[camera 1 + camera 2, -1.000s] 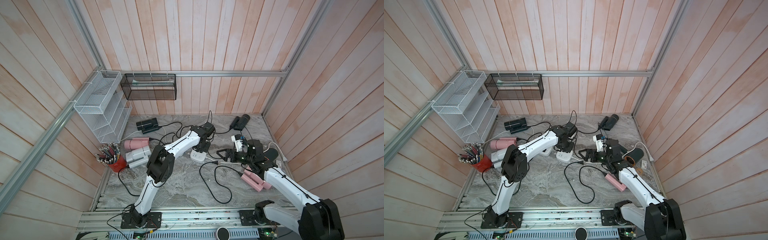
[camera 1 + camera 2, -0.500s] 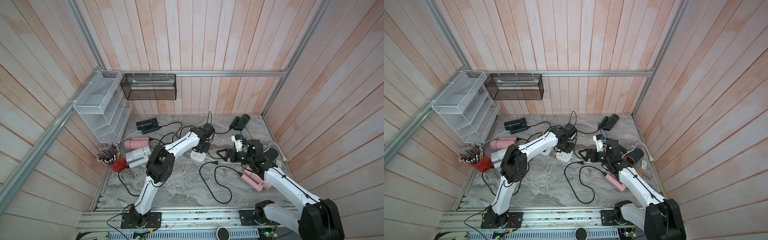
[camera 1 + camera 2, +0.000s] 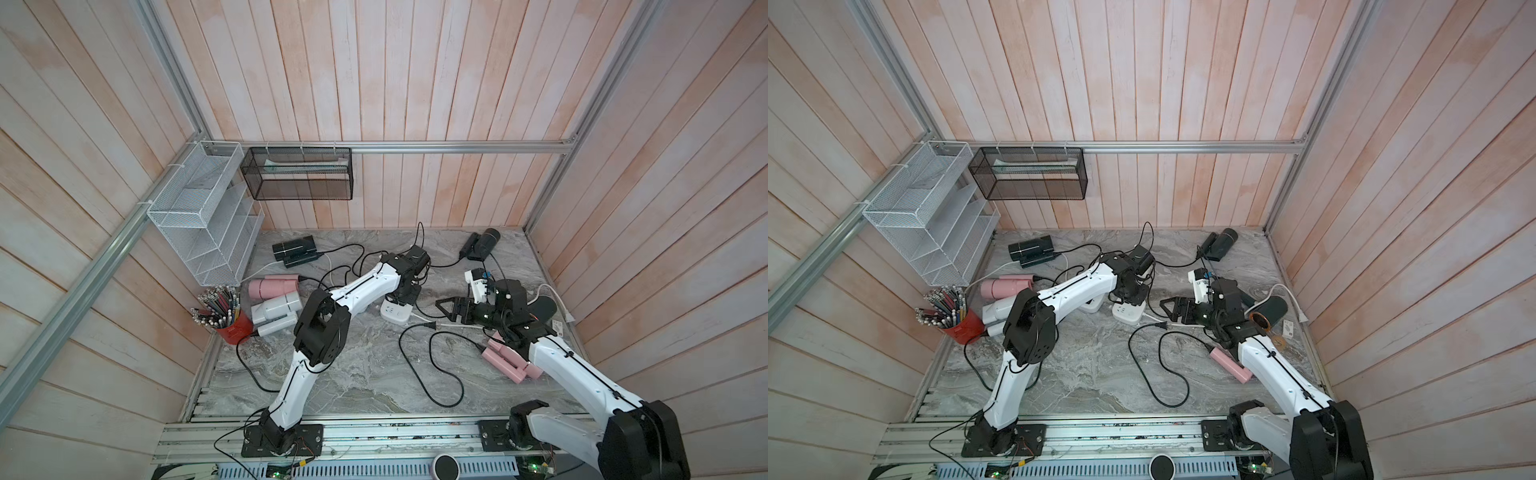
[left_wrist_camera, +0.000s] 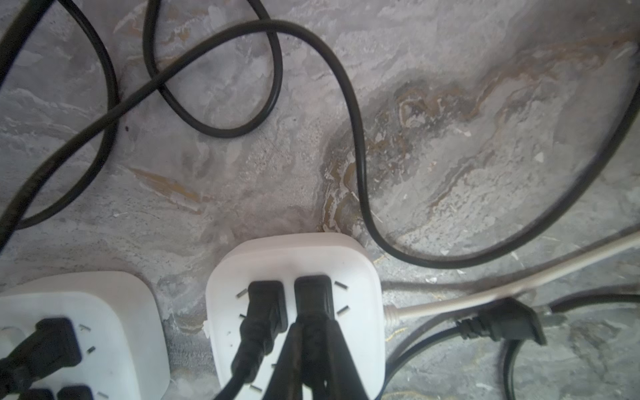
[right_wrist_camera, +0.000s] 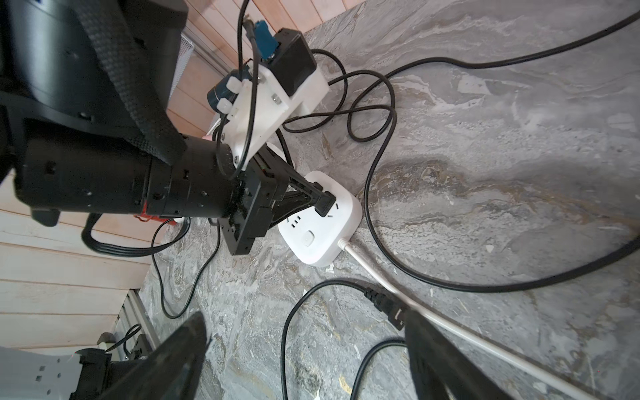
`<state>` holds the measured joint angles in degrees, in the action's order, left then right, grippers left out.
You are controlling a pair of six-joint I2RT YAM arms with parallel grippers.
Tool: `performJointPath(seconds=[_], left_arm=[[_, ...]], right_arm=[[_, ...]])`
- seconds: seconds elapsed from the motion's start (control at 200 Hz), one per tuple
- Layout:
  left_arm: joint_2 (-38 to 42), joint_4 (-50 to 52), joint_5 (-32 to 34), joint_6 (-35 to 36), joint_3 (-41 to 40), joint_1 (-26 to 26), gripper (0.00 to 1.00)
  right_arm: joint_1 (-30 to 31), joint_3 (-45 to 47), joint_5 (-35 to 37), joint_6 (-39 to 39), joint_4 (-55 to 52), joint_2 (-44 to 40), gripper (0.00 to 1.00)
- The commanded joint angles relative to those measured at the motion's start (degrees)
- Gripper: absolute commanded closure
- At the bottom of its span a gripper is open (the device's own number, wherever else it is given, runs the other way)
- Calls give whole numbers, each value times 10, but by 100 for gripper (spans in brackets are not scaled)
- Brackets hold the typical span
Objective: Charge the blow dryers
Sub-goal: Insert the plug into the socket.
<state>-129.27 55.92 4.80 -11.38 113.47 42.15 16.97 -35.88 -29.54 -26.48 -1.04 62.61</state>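
1. Left wrist view: the left claw [image 4: 313, 337] is closed tight on a black plug [image 4: 313, 291] seated in a white square power strip [image 4: 360, 270]. A neighbouring plug [image 4: 266, 301] sits in the socket just beside it.
2. A second power strip [image 4: 114, 311] lies near on the marble table [image 4: 450, 138] and also carries black plugs.
3. Right wrist view: the right claw [image 5: 306, 317] stands wide open and holds nothing. A loose plug [image 5: 382, 304] lies on the table just beside one fingertip [image 5: 426, 332], next to the strip's white cable [image 5: 485, 349].
4. In both top views all six dryers rest on the table.
   - A pink blow dryer [image 3: 272, 286] and a pale grey blow dryer [image 3: 276, 309] lie side by side near the red pencil cup [image 3: 232, 330] on the left.
   - A black blow dryer [image 3: 295, 251] lies at the rear left.
   - A second black blow dryer [image 3: 482, 245] lies in the rear right corner.
   - A second pink blow dryer [image 3: 503, 359] lies beside the right forearm, partly hidden by it.
   - A dark blow dryer [image 3: 542, 307] lies just behind the right wrist.
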Motion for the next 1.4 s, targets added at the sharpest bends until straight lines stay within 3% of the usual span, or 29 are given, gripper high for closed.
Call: performJointPath(seconds=[0.0, 0.275, 0.62, 0.815, 0.915, 1.09, 1.395], left_arm=[[-57, 29, 1, -3, 10, -7, 95], [-78, 49, -11, -5, 71, -7, 94], [-50, 60, -8, -8, 84, -3, 80], [-3, 46, 0, -16, 50, 3, 63], [24, 40, 1, -19, 30, 7, 62], [112, -24, -36, -31, -69, 13, 60], [338, -280, -129, -107, -368, 11, 59]], right_arm=[[3, 12, 43, 8, -22, -16, 14], [3, 25, 59, 12, -40, -34, 17], [3, 28, 56, 15, -43, -38, 12], [3, 31, 54, 23, -51, -38, 11], [3, 34, 49, 24, -54, -39, 11], [5, 36, 58, 31, -59, -37, 13], [38, 29, 115, 41, -75, -15, 23]])
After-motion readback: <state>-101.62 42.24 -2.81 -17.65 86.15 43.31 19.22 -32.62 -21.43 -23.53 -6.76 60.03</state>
